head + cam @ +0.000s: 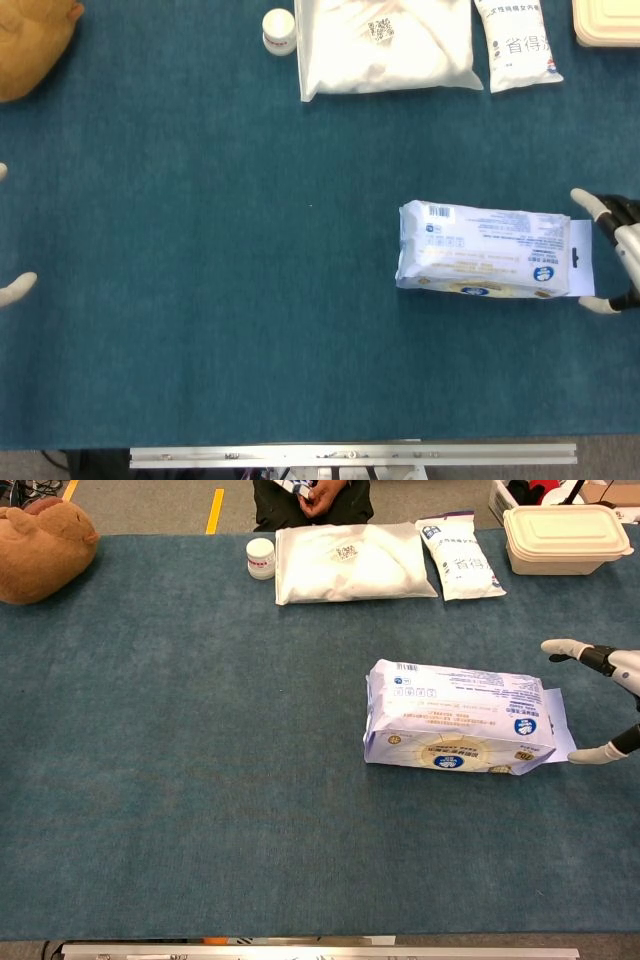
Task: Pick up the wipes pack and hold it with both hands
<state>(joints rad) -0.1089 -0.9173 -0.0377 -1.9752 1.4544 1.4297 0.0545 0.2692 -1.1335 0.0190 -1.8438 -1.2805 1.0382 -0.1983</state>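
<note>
The wipes pack (487, 251) (459, 728), white with blue labels, lies flat on the teal cloth at centre right. My right hand (612, 250) (605, 697) comes in from the right edge with its fingers spread, holding nothing, its tips close to the pack's right flap. Whether they touch the flap I cannot tell. Of my left hand (12, 288) only pale fingertips show at the far left edge of the head view, spread apart and far from the pack. The chest view does not show the left hand.
Along the far edge lie a white bag (350, 563), a small white jar (260, 557), a printed pouch (459, 556) and a beige lidded box (567, 538). A brown plush toy (40, 550) sits at the far left. A person's hands (305, 490) show beyond the table.
</note>
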